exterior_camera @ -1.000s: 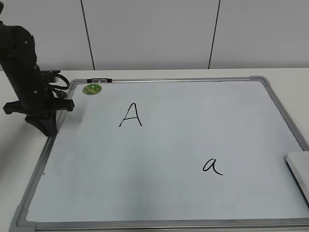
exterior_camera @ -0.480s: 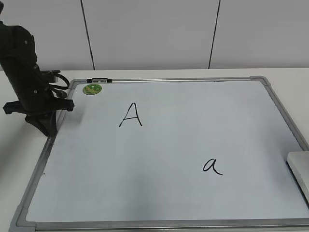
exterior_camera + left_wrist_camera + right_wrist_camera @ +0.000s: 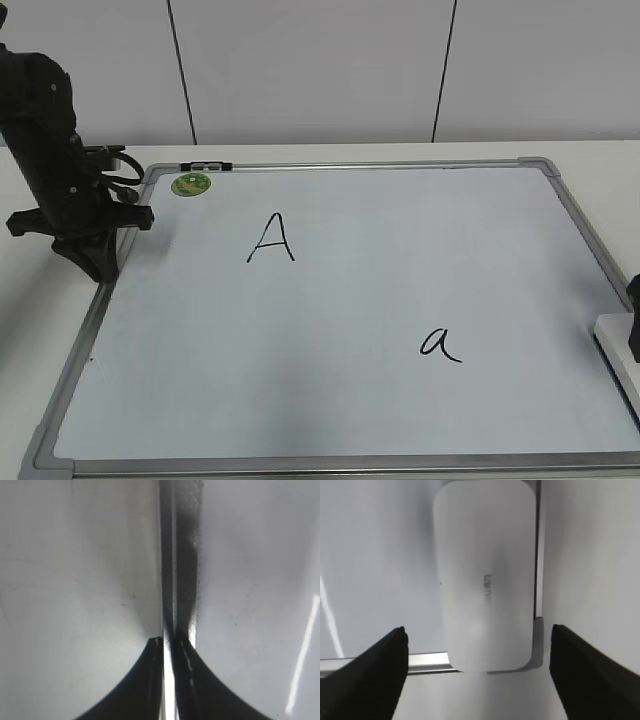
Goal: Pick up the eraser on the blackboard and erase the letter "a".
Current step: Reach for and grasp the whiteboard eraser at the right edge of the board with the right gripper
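The blackboard (image 3: 380,270) is a white board with a grey frame lying flat on the table. The small cursive letter "a" (image 3: 440,343) is at its lower right. The white eraser (image 3: 618,347) lies at the board's right edge, mostly cut off by the exterior view. In the right wrist view the eraser (image 3: 485,575) lies over the board's corner frame (image 3: 425,660). My right gripper (image 3: 478,629) is open above the eraser's near end, its fingers wide on either side and holding nothing. One finger (image 3: 634,318) shows at the exterior view's right edge. My left gripper (image 3: 95,262) is shut and empty over the board's left frame (image 3: 175,555).
A larger capital "A" (image 3: 270,238) is written at the board's upper middle. A round green magnet (image 3: 191,183) and a marker (image 3: 205,166) sit at the board's top left. A white wall stands behind the table.
A dark finger of my right gripper has come into the exterior view at the right edge, by the eraser. The left arm has not moved.
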`<state>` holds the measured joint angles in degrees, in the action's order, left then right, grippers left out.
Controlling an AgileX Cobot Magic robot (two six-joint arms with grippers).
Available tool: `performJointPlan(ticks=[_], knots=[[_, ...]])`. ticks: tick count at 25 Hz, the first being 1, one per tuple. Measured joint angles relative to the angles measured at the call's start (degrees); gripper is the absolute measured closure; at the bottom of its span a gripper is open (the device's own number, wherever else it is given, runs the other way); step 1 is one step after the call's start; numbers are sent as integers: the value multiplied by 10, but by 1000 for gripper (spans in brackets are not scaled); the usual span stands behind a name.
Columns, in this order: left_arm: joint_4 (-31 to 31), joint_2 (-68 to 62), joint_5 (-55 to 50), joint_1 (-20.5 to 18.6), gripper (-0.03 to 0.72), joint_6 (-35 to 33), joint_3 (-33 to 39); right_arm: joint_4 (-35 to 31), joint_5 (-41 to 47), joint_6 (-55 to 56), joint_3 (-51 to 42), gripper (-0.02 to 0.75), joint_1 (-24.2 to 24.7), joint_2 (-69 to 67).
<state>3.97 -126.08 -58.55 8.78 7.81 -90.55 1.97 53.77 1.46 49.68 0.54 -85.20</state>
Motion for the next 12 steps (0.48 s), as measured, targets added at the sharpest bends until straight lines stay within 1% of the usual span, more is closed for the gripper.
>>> performJointPlan(ticks=[2,5,12], knots=[[0,0,0,0,650,0,0,-2,-2,0,8,76,14,-13],[1,0,0,0,650,0,0,-2,-2,-5,15,76,22,-31],[1,0,0,0,649,0,0,-13,-8,-25,31,79,23,-92]])
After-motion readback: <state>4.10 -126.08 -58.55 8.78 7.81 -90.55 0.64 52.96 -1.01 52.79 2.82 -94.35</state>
